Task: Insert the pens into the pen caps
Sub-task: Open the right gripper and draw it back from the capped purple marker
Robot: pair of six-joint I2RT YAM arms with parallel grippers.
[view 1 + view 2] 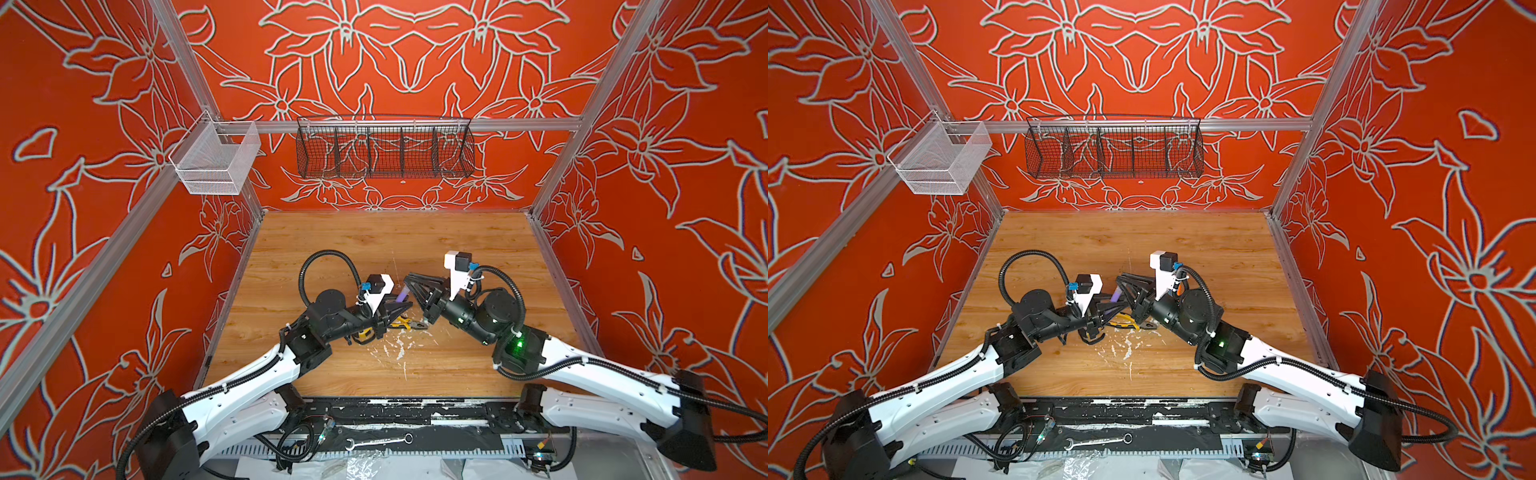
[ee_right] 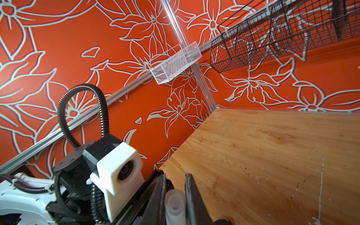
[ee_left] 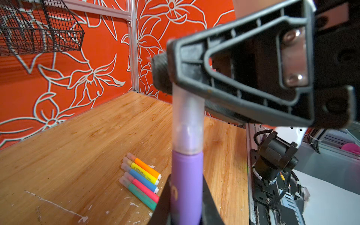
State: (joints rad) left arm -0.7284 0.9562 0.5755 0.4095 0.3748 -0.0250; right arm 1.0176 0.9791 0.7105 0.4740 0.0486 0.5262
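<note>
Purple pen: gripped by the barrel in my left hand, one finger closed on each side. The pen is held above the worktop, near its middle, tip end pointing toward my right hand.

Clear cap: sits over the pen's tip, with its open rim meeting the purple barrel. The tip shows faintly through the plastic. My right hand is closed on the cap's far end, and the right wrist view shows the tube pinched between both fingers.

In both top views the two hands meet nose to nose over mid-worktop, with a short purple stretch of pen between them.

Other pens, left wrist view: orange pen, yellow pen, blue pen, pink pen, green pen. They lie flat on the worktop in a tight side-by-side row. Each carries a clear cap, and all the capped ends face the same way.

Pliers: yellow-and-black handles on the worktop under my left hand, partly hidden by it.

White flecks: scattered on the worktop just in front of the pliers.
</note>
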